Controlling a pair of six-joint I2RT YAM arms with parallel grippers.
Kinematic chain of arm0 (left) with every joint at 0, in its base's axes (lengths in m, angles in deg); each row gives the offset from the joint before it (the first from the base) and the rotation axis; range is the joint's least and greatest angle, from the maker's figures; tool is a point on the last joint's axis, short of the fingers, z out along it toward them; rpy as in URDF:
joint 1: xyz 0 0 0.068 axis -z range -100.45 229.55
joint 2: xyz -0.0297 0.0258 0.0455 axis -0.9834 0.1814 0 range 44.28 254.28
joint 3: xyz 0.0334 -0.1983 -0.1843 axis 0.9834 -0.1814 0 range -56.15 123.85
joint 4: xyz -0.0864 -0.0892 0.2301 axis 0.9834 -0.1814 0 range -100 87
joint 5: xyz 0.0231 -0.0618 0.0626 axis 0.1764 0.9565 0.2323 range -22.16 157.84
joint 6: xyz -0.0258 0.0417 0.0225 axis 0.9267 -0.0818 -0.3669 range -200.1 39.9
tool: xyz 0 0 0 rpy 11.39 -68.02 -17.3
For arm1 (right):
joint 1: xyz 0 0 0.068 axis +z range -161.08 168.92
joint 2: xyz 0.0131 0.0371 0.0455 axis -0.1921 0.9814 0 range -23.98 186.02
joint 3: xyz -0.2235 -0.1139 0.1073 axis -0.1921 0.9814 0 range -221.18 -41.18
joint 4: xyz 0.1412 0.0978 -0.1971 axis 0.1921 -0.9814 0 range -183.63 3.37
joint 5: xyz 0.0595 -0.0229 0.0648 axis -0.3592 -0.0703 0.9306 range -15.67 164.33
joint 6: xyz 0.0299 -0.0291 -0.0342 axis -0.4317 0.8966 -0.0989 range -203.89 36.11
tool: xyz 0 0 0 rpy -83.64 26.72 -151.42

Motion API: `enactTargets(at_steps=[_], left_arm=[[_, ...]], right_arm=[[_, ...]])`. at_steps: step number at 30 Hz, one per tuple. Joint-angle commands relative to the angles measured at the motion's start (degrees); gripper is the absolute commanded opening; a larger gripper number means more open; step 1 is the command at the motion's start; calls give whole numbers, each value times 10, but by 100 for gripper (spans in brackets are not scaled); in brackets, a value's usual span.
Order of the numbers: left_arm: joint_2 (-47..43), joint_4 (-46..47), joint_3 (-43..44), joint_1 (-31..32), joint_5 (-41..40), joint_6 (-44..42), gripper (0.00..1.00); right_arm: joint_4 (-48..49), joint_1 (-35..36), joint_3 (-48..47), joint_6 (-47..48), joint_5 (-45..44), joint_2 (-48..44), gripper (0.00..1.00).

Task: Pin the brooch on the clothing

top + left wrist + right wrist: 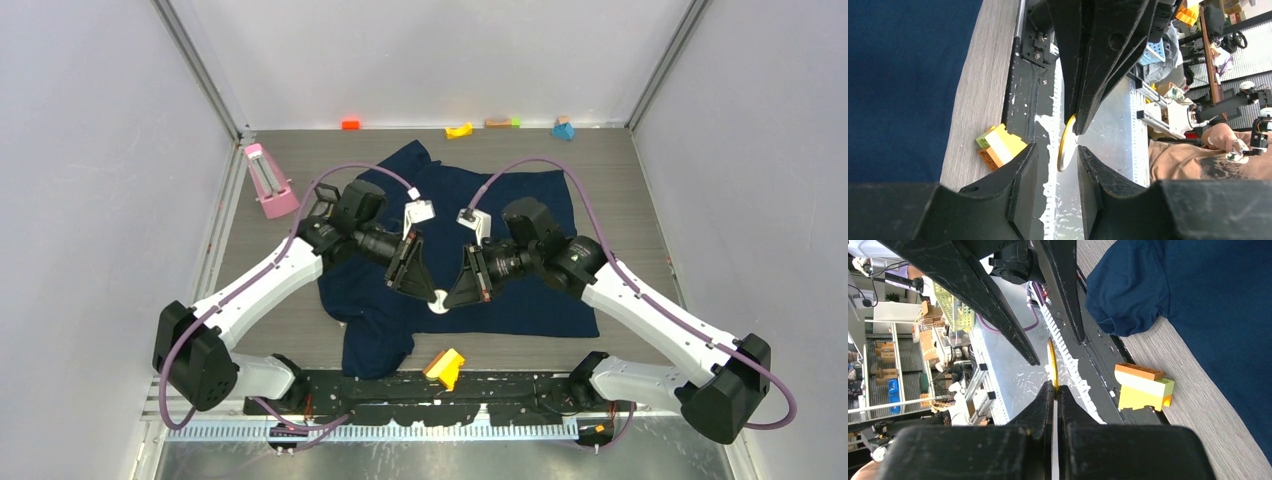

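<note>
The clothing (540, 305) is a dark navy T-shirt lying spread out mid-table, also seen in the left wrist view (898, 75) and right wrist view (1208, 300). The brooch (438, 304) hangs above the shirt's near hem, where both grippers meet. My right gripper (1055, 388) is shut on its edge; the brooch (1051, 362) shows edge-on as a thin yellow rim. My left gripper (1057, 148) straddles the brooch (1066, 145). Its jaws are partly closed, with a gap on one side and the other finger (1098, 175) close to the disc.
A yellow, white and orange block (444, 367) lies near the front rail (520, 385), just below the grippers. A pink stand (268, 182) sits at the left. Small blocks line the back wall: orange (350, 124), yellow (459, 130), blue (563, 128).
</note>
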Motion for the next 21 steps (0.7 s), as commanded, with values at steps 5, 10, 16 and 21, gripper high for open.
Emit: enactTargets(at_steps=[5,10,16,21], left_arm=[[13,-21,24,17,26,-15,37],[22,-27,27,31,28,-19,3],[-3,-9,24,32,12,-16,0],[-53,81,-5,29,-27,30,0]], right_arm=[[7,4,-23,9,-4,-19,1],[5,4,-28,12,-7,-20,1],[25,4,-18,11,-61,-70,44],[81,3,5,-10,-123,-145,81]])
